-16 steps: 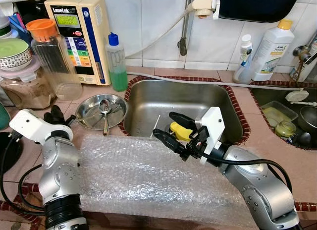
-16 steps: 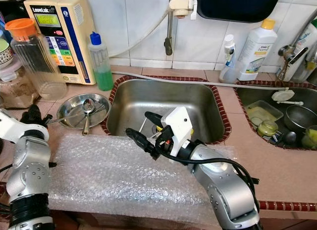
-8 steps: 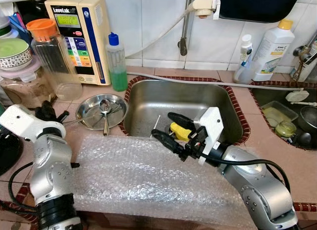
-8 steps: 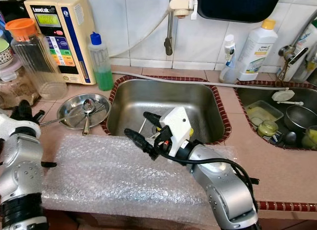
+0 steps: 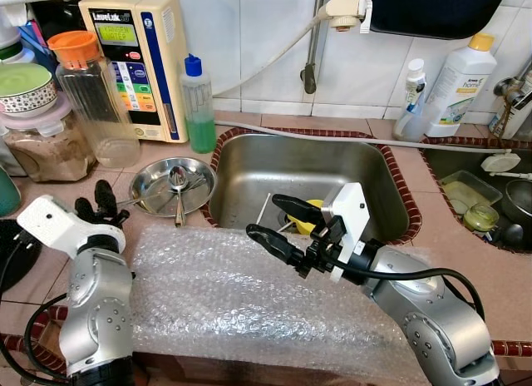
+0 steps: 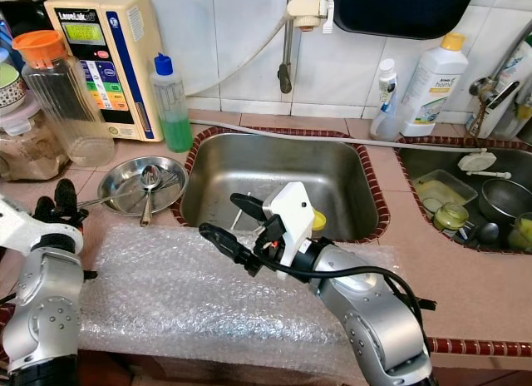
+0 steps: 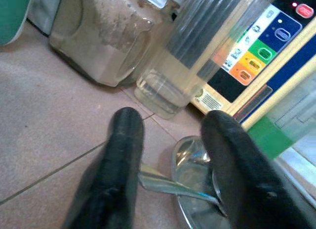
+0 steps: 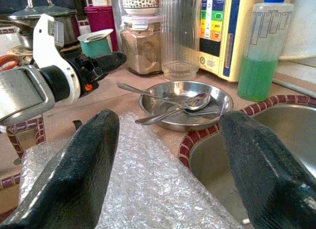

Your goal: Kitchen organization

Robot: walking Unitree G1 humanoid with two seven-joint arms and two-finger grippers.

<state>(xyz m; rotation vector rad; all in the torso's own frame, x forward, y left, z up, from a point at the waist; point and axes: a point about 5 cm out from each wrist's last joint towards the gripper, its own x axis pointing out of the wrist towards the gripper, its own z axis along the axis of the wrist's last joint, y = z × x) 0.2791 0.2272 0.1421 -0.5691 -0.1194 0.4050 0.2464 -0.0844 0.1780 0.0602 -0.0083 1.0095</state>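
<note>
At the lower left of the frame, the left gripper (image 5: 96, 205) hovers over the tiled counter (image 5: 50, 190) with its fingers a little apart, holding nothing, near the handle of a fork (image 5: 177, 186) lying in the steel dish (image 5: 150, 176). Bubble wrap (image 5: 224, 307) covers the lower middle. Right of centre, the right gripper (image 5: 278, 225) hangs wide open and empty over the wrap's edge and the sink (image 5: 307, 165).

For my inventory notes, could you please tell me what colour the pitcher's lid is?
The pitcher's lid is orange, clearest in the left eye view.
</note>
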